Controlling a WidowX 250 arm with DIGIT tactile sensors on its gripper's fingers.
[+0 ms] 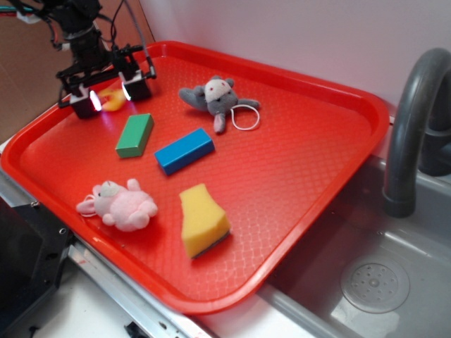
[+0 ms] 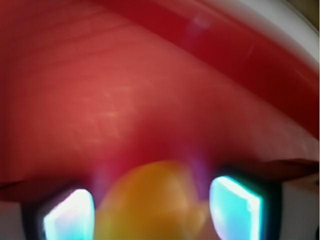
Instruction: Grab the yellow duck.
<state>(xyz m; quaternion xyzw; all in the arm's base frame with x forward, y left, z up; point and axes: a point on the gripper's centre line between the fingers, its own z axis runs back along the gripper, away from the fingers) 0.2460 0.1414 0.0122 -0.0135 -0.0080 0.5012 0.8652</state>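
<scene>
The tool (image 1: 109,95) is open, with the yellow duck (image 1: 111,100) between its fingers. The duck looks light, squishy and slippery, so squeeze its round middle.

The duck (image 1: 111,100) sits between the hand's (image 1: 110,96) fingers, on the tray (image 1: 303,162). Two blocks (image 1: 134,135) lie just beside the hand.

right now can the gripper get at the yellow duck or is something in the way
Probably yes. The gripper already straddles the yellow duck at the red tray's far corner, one finger on each side. Nothing lies between them, and the green block sits apart.
</scene>
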